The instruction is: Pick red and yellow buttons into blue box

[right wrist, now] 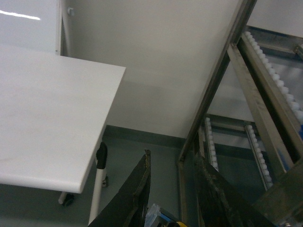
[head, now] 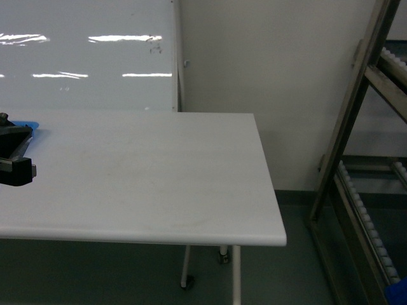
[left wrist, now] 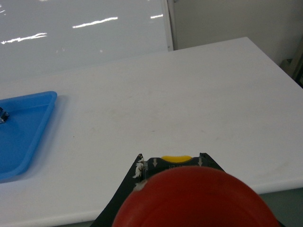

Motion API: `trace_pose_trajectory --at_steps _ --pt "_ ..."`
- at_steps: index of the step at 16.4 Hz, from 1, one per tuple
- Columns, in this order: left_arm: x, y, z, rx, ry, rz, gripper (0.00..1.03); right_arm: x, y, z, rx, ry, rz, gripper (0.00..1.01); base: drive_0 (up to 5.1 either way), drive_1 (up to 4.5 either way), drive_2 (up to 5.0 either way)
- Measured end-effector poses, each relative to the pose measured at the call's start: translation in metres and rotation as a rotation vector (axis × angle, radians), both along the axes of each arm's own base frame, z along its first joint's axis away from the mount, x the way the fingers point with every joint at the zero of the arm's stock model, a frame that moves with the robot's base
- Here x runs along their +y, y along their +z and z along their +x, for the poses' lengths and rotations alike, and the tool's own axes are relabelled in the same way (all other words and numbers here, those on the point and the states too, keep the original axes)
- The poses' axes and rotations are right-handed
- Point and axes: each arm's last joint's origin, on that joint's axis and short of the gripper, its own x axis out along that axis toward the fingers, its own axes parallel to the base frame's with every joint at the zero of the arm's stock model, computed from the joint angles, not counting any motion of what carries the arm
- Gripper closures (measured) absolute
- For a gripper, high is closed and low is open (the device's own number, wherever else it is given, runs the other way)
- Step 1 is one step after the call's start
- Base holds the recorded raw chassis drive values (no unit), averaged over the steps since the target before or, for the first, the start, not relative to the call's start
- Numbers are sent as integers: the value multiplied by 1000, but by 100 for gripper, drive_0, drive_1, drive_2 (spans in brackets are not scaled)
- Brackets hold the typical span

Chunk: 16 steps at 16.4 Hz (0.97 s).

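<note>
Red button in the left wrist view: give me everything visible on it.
The red button fills the bottom edge of the left wrist view, very close to the lens and blurred. Its rounded, matte red cap shows, cut off by the frame; part of its base shows too. Dark jaws flank it on both sides, so the left gripper appears shut on it. Just beyond the cap sits the black base with small white arrows and a yellow strip. It is held above the white table, near its front edge.
</note>
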Motion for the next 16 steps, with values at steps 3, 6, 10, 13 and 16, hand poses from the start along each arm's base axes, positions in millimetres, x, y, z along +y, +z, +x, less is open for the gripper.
trace_pose_trajectory --at_steps 3,6,10,13,16 --pt "0 0 0 0 0 0 77 0 0 0 -1 2 0 75 482 -259 -259" --pt "0 0 0 -1 0 0 77 0 0 0 -3 2 1 75 471 -302 -213" --pt "0 1 0 -5 0 -1 77 0 0 0 -3 1 1 75 444 -418 -47" --pt "0 0 0 -3 0 -1 77 0 0 0 -3 1 1 75 452 -407 -44" --pt "0 1 0 -6 0 -1 77 0 0 0 -3 1 1 75 459 -400 -36"
